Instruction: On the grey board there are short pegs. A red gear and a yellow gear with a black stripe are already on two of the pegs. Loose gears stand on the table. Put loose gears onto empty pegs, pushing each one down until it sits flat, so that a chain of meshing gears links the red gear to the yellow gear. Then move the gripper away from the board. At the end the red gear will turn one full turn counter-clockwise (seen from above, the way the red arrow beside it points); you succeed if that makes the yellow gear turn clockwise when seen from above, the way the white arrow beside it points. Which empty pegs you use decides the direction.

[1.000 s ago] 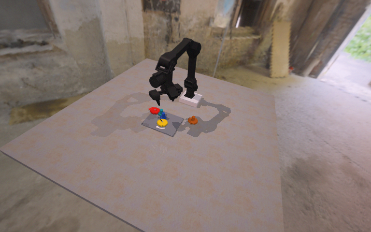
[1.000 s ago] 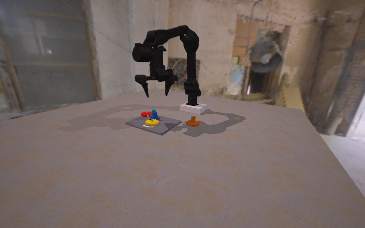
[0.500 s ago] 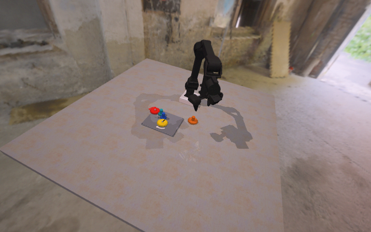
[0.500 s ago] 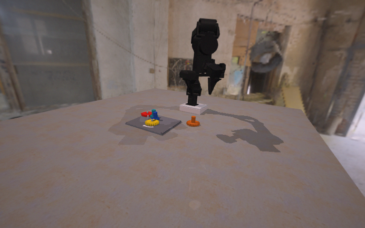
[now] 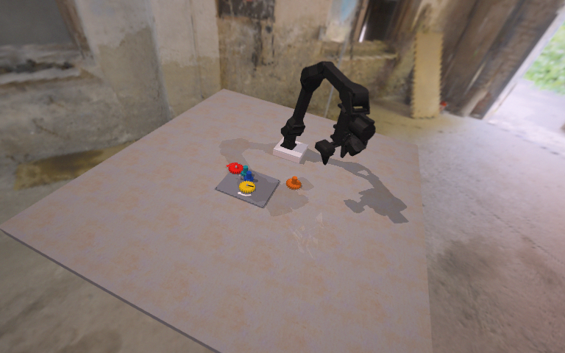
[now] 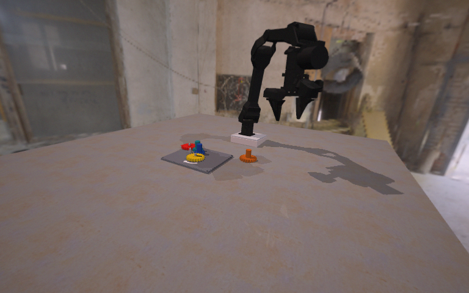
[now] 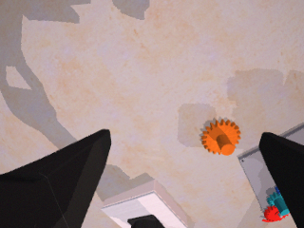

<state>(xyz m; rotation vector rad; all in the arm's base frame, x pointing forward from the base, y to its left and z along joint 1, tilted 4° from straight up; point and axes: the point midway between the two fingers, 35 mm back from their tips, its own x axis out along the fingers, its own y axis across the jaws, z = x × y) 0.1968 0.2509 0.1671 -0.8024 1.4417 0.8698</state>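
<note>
The grey board lies on the table. The red gear sits at its far corner, the yellow gear with a black stripe nearer its middle. Between them stand a teal gear and a blue gear; the fingers hide most of the board in the wrist view. The orange gear stands on the table beside the board. My gripper is open and empty, high above the table, right of the board.
The white arm base stands behind the board and the orange gear. A white arrow lies beside the yellow gear. The arm's shadow falls on the table at the right.
</note>
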